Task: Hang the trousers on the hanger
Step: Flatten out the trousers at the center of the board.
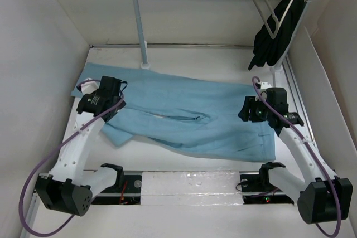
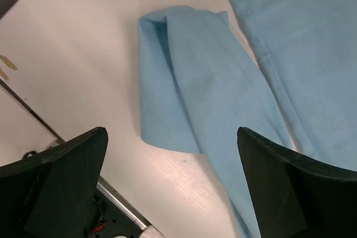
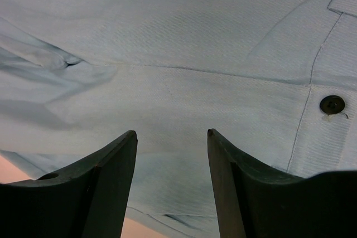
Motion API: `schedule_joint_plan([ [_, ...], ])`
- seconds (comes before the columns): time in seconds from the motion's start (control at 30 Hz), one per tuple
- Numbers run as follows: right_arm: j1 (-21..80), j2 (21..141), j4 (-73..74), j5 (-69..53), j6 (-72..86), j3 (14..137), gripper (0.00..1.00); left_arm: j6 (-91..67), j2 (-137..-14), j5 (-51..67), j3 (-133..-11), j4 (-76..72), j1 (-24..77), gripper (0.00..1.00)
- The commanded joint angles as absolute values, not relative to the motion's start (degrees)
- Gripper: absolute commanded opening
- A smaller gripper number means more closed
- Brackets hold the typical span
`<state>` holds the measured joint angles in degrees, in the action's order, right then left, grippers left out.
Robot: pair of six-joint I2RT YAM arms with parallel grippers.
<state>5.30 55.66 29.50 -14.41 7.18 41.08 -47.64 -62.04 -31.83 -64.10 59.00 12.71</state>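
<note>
The light blue trousers lie spread flat on the white table, waist to the right and legs to the left. The thin grey hanger hangs on the rail at the back right, beside a black garment. My left gripper is open and empty above the folded-over near leg end; the left wrist view shows its jaws wide apart. My right gripper is open and empty just above the waist cloth, its jaws apart, with the dark waist button to its right.
A metal rail post stands at the back, left of centre. White walls close in both sides. A black base rail runs along the table's near edge.
</note>
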Motion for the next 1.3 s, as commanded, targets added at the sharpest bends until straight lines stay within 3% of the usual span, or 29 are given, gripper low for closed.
schedule_joint_plan([
  [0.0, 5.2, 55.5, 27.8, -15.6, 6.1, 42.5, 0.59, -53.3, -61.4, -30.0, -62.3, 58.6, 12.7, 0.99],
  [0.07, 5.2, 55.5, 27.7, -16.3, 6.1, 42.7, 0.59, -59.5, -57.8, -28.2, -59.6, 55.8, 10.5, 0.96],
  [0.13, 5.2, 55.2, 27.5, -16.9, 6.1, 42.5, 0.40, -62.3, -54.7, -22.3, -52.7, 48.9, 6.9, 0.88],
  [0.17, 5.2, 55.2, 27.3, -17.5, 6.0, 42.2, 0.23, -62.8, -52.1, -18.8, -47.1, 43.9, 2.2, 0.69],
  [0.2, 5.2, 55.1, 27.3, -17.6, 5.8, 42.1, 0.15, -64.0, -51.2, -15.2, -44.3, 42.6, 0.3, 0.55],
  [0.27, 5.9, 54.8, 27.7, -17.5, 5.5, 41.8, 0.05, -66.3, -49.0, -5.7, -39.5, 41.4, -2.2, 0.38],
  [0.3, 5.9, 54.7, 27.9, -17.1, 5.2, 41.7, 0.00, -68.6, -48.0, -3.8, -35.1, 41.0, -2.7, 0.34],
  [0.43, 6.4, 53.9, 26.6, -18.3, 5.3, 40.8, 0.00, -73.3, -42.7, -4.1, -33.0, 41.7, -2.7, 0.40],
  [0.47, 6.4, 53.8, 26.5, -18.5, 5.4, 40.8, 0.02, -73.7, -43.1, -4.0, -33.0, 41.4, -2.7, 0.52],
  [0.57, 6.9, 54.7, 26.5, -19.2, 5.3, 41.6, 0.14, -73.6, -50.3, -3.9, -32.0, 38.2, -2.7, 0.64],
  [0.7, 7.5, 55.9, 27.5, -19.4, 4.5, 43.2, 0.24, -74.1, -57.6, -4.0, -32.3, 35.7, -2.7, 0.65],
  [0.83, 8.0, 56.1, 27.9, -18.9, 4.5, 43.9, 0.25, -77.8, -54.9, -4.5, -30.2, 35.9, -0.3, 0.64],
  [1.0, 8.0, 56.5, 27.9, -18.5, 4.7, 44.2, 0.25, -80.9, -51.2, -2.6, -27.0, 35.6, -0.3, 0.42],
  [1.1, 8.0, 56.6, 27.6, -18.6, 4.8, 44.4, 0.25, -80.3, -49.9, -2.7, -28.6, 37.3, -0.3, 0.41],
  [1.13, 8.0, 56.7, 27.3, -18.7, 4.7, 44.5, 0.25, -79.6, -49.1, -2.8, -29.0, 37.9, -0.3, 0.33],
  [1.17, 8.0, 56.7, 27.1, -18.9, 4.8, 44.6, 0.25, -79.2, -49.0, -2.9, -29.4, 37.9, -0.3, 0.16],
  [1.2, 8.0, 57.0, 26.7, -19.1, 5.2, 44.5, 0.25, -79.1, -48.9, -3.2, -29.5, 37.6, -0.3, 0.15],
  [1.27, 8.0, 57.0, 26.0, -19.3, 5.4, 44.5, 0.25, -79.4, -50.4, -3.8, -29.2, 36.6, -0.3, 0.04],
])
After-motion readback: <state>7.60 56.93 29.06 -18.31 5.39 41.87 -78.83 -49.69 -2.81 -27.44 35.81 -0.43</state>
